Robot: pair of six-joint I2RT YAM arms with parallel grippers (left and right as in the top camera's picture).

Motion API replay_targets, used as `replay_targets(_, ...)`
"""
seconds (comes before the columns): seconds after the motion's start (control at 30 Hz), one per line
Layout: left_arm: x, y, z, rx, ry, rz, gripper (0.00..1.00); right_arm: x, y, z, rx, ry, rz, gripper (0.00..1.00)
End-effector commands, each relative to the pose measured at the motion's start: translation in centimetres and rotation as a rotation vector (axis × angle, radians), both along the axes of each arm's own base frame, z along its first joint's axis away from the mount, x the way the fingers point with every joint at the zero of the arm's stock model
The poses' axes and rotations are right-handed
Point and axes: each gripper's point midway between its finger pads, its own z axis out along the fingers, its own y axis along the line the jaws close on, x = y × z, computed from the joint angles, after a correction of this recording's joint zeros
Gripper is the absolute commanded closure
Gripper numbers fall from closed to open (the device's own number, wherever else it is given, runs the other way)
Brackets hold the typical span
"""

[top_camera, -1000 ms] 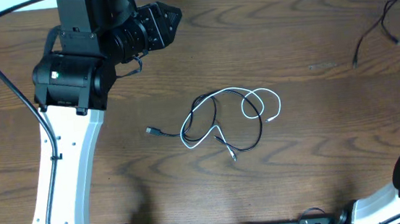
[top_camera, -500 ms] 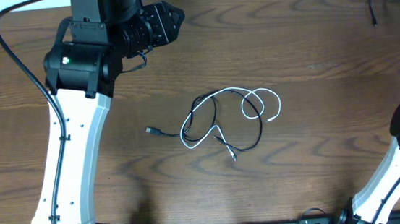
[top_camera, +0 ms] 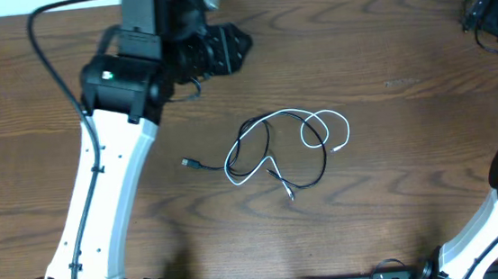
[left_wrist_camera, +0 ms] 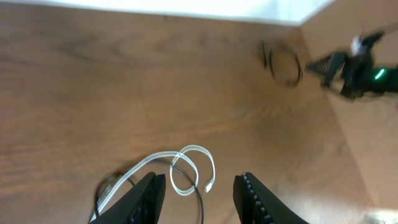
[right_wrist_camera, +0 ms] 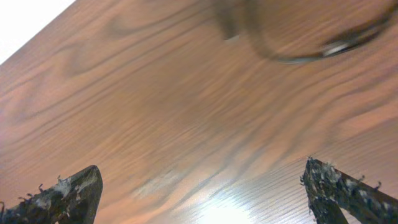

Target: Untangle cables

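Seeing left gripper back-left of centre, jaws released, empty. I've got white cable and black cable looped together mid-table. Right gripper far back-right, jaws wide apart, holding nothing; blurred stray black cable just beyond.

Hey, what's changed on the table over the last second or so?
The right gripper, open, came down from out of view at the far right to the far right corner, beside the loose black cable, which went from stretched out to bunched. The left gripper, open, shifted right and slightly nearer. The tangled cables at the centre stayed put.
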Motion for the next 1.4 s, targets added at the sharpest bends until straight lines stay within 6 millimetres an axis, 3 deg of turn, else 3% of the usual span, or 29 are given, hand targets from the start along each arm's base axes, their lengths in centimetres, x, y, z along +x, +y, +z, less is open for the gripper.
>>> replay_targets(0.0, -0.9, -1.6, -3.7, 0.074, 0.073, -0.075, 0.59, 0.0, 5.5, 1.9, 0.180, -0.057, 0.177, 0.01)
replay_targets(0.13, -2.0, -3.5, -8.9, 0.128, 0.214, -0.131, 0.59, -0.9, 7.9, 1.2, 0.177, -0.004, 0.266, 0.01)
replay_targets(0.33, -3.2, -4.7, -15.5, 0.249, 0.345, -0.268, 0.55, -1.5, 9.2, 0.8, 0.180, 0.033, 0.306, 0.01)
replay_targets(0.6, -4.9, -4.0, -23.2, 0.345, 0.599, -0.312, 0.55, -2.0, 9.5, 0.6, 0.188, 0.052, 0.310, 0.01)
replay_targets(0.83, -6.1, -3.2, -27.8, 0.413, 0.737, -0.321, 0.56, -2.2, 9.6, 0.3, 0.194, 0.065, 0.309, 0.01)
replay_targets(0.93, -6.3, -3.1, -28.9, 0.445, 0.755, -0.323, 0.76, -2.4, 9.7, 0.1, 0.200, 0.075, 0.309, 0.01)
replay_targets(1.0, -5.9, -3.5, -28.7, 0.436, 0.726, -0.325, 0.92, -2.4, 9.7, 0.1, 0.201, 0.076, 0.309, 0.01)
replay_targets(1.07, -5.2, -3.9, -27.8, 0.416, 0.688, -0.325, 0.93, -2.5, 9.9, 0.2, 0.212, 0.077, 0.312, 0.01)
replay_targets(1.17, -3.7, -5.6, -23.7, 0.335, 0.558, -0.354, 0.93, -2.3, 11.8, 1.2, 0.307, 0.022, 0.380, 0.10)
replay_targets(1.3, -2.2, -7.7, -15.7, 0.187, 0.303, -0.382, 0.93, -2.3, 15.8, 4.9, 0.492, -0.163, 0.594, 0.18)
replay_targets(1.33, -1.8, -8.4, -11.5, 0.123, 0.169, -0.395, 0.93, -2.5, 17.0, 6.9, 0.547, -0.245, 0.667, 0.19)
replay_targets(1.37, -1.8, -8.5, -9.8, 0.104, 0.116, -0.397, 0.93, -2.7, 17.5, 7.8, 0.562, -0.277, 0.695, 0.20)
